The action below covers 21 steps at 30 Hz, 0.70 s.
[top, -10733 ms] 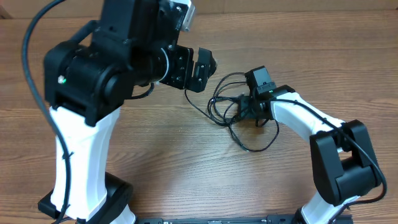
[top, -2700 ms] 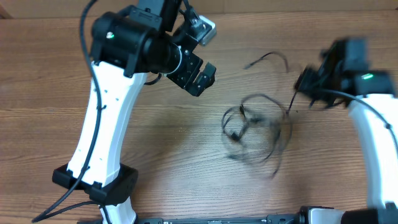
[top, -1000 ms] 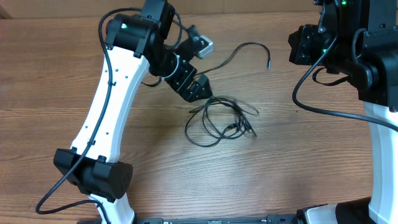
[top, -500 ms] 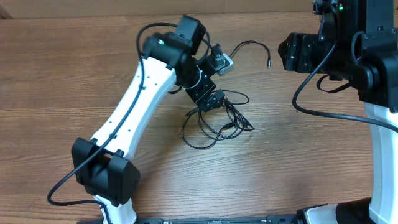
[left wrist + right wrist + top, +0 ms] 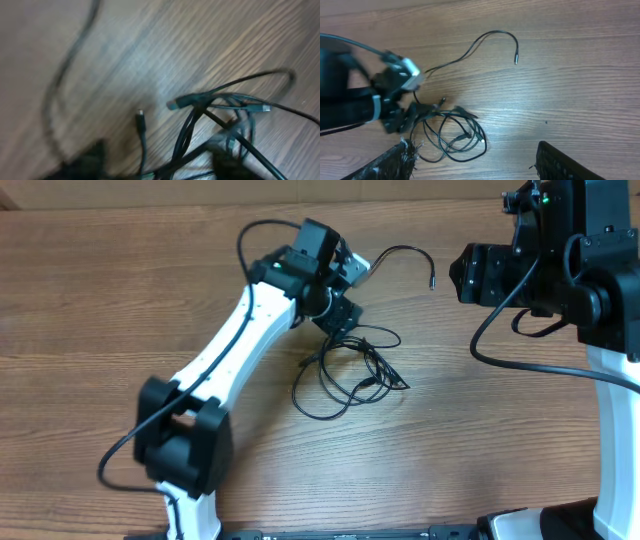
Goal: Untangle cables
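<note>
Cables (image 5: 352, 376) lie mid-table, a loose tangle of thin black loops on the wooden table (image 5: 100, 300), spread a little wider than deep, with a couple of plug ends poking out toward the right. 1 loose strand (image 5: 398, 249) breaks away from the pile: it runs up and to the right from beside the left gripper (image 5: 343, 318), arcs over, and its plug (image 5: 432, 280) points back down toward the robot's side of the table. The left arm reaches right across, and its gripper sits low at the top edge of the tangle. From the left wrist camera, badly blurred, the 2 fingers (image 5: 87, 160) stand apart with several strands crossing between them; no strand looks pinched. The right gripper (image 5: 462, 275) hangs high off to the right, well apart from the cables, just beyond that stray plug. Its fingers (image 5: 560, 160) are partly open, with nothing held between them.
</note>
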Each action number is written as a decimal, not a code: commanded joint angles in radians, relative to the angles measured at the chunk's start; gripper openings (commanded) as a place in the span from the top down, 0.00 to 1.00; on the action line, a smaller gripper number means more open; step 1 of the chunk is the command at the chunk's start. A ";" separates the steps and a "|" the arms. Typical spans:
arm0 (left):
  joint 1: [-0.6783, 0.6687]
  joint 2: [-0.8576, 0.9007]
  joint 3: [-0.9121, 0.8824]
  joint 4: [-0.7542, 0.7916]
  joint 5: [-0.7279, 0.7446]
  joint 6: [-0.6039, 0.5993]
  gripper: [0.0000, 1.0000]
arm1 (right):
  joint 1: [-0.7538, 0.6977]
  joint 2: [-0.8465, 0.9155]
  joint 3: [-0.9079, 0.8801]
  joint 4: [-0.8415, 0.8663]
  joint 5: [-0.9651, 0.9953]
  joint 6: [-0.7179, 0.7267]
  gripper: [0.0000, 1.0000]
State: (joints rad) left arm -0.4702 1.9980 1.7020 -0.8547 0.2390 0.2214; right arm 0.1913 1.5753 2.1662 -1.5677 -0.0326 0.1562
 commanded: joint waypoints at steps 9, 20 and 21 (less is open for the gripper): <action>0.005 0.115 0.002 -0.050 0.103 -0.066 0.96 | -0.002 -0.027 0.022 -0.016 0.013 -0.008 0.25; 0.044 -0.090 0.264 -0.348 0.109 -0.115 0.96 | -0.002 -0.027 0.021 -0.016 0.018 -0.009 0.23; 0.050 -0.121 0.315 -0.403 0.109 -0.135 0.96 | -0.002 -0.026 0.021 -0.016 0.017 -0.008 0.23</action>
State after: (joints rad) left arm -0.4355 2.0060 1.8919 -1.1931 0.3229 0.1394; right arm 0.1913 1.5753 2.1662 -1.5867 -0.0265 0.1558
